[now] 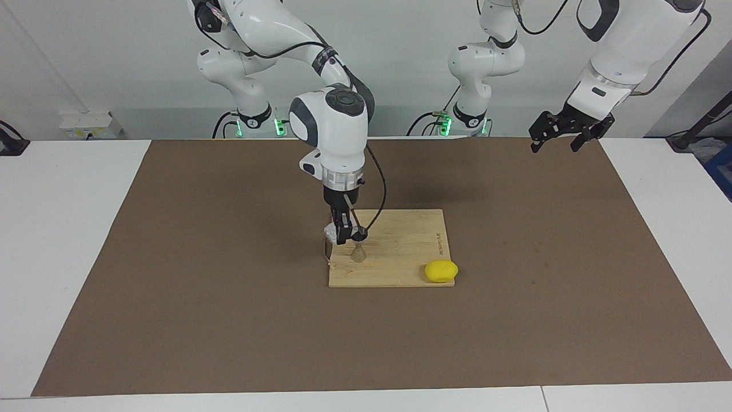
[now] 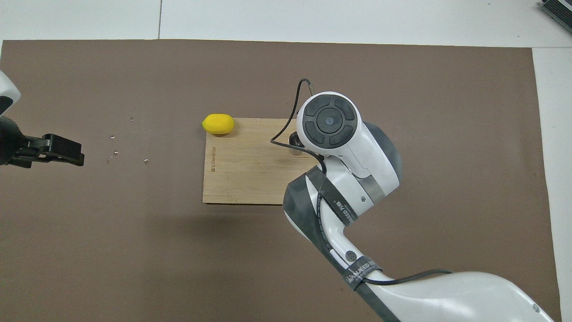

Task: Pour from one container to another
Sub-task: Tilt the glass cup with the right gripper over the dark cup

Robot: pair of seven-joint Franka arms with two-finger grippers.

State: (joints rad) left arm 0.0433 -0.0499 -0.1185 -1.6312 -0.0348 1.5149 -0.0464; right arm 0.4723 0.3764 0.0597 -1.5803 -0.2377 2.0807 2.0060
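Note:
The steel hourglass jigger (image 1: 358, 252) stands on the wooden board (image 1: 400, 252), at the board's edge toward the right arm's end. My right gripper (image 1: 345, 232) points straight down just above it and is shut on the small clear glass cup (image 1: 330, 232). The cup looks tipped sideways toward the jigger's mouth. In the overhead view the right arm's wrist (image 2: 328, 120) hides the gripper, the cup and most of the jigger. My left gripper (image 1: 563, 136) (image 2: 60, 150) waits open and empty in the air over the mat toward the left arm's end.
A yellow lemon (image 1: 441, 270) (image 2: 218, 124) lies at the board's (image 2: 246, 165) corner farthest from the robots, toward the left arm's end. A few small clear specks (image 2: 115, 153) dot the brown mat (image 1: 200, 286) under the left gripper.

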